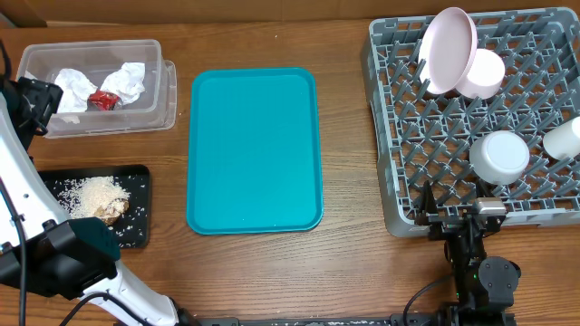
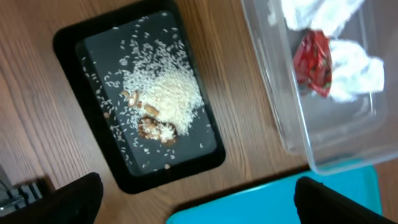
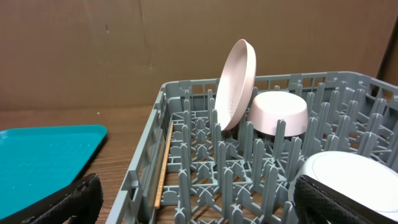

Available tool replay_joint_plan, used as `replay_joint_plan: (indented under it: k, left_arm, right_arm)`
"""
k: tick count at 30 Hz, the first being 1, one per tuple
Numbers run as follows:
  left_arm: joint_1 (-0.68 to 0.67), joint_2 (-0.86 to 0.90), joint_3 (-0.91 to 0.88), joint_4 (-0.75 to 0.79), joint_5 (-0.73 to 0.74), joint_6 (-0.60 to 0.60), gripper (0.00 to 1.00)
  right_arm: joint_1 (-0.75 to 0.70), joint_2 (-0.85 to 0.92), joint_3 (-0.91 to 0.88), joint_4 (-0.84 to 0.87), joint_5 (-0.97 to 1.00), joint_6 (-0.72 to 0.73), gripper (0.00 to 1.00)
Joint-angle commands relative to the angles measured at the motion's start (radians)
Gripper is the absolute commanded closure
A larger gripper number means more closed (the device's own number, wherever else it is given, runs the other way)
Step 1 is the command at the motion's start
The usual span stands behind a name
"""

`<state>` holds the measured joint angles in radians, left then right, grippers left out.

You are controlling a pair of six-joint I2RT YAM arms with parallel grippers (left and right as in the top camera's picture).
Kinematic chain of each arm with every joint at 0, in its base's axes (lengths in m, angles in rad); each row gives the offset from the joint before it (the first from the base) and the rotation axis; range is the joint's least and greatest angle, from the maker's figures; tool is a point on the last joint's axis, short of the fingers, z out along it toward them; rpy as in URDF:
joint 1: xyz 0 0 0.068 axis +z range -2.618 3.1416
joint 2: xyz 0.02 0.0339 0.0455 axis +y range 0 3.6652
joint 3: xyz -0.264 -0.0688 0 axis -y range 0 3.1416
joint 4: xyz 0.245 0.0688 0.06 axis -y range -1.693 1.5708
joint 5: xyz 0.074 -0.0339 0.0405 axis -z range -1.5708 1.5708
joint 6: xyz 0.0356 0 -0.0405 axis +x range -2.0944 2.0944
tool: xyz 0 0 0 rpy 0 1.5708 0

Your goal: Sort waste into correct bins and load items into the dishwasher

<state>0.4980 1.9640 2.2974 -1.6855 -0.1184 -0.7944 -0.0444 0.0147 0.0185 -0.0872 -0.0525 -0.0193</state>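
Observation:
Crumpled white napkins (image 1: 127, 80) and a red wrapper (image 1: 102, 100) lie in the clear tub (image 1: 168, 91). Rice and brown food scraps (image 2: 163, 102) sit on the black tray (image 2: 68, 43). In the grey dish rack (image 1: 390, 136), a large pink plate (image 1: 450, 47) stands on edge, with a small pink bowl upside down behind it. Another upturned bowl (image 1: 499, 156) and a white cup (image 1: 566, 138) are there too. My left gripper (image 2: 199, 202) hangs open high above the black tray and the tub. At the rack's front edge, my right gripper (image 1: 458, 213) is open and empty.
A teal serving tray (image 1: 254, 149) lies in the middle of the wooden table, between the bins and the rack. A thin wooden stick (image 3: 163, 165) lies inside the rack along its left wall. A cardboard wall closes off the back.

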Motion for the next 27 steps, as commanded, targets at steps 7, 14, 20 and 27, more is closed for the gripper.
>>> replay_joint_plan:
  k: [7, 14, 20, 27]
  left_arm:
    - [-0.114, -0.182, -0.151, 0.04, 0.014, 0.122, 0.0]
    - [-0.282, -0.506, -0.635, 0.364, -0.005, 0.235, 0.0]
    - [-0.431, -0.83, -1.125, 0.791, 0.016, 0.375, 0.0]
    - [-0.468, -1.134, -1.59, 1.217, 0.143, 0.505, 0.0]
  right_arm:
    - [-0.003, -0.011, -0.01, 0.006, -0.001, -0.004, 0.0]
    - [-0.003, -0.012, -0.01, 0.006, -0.001, -0.004, 0.0]
    - [-0.003, -0.012, -0.01, 0.006, -0.001, -0.004, 0.0]
    - [-0.003, -0.012, -0.01, 0.006, -0.001, -0.004, 0.0]
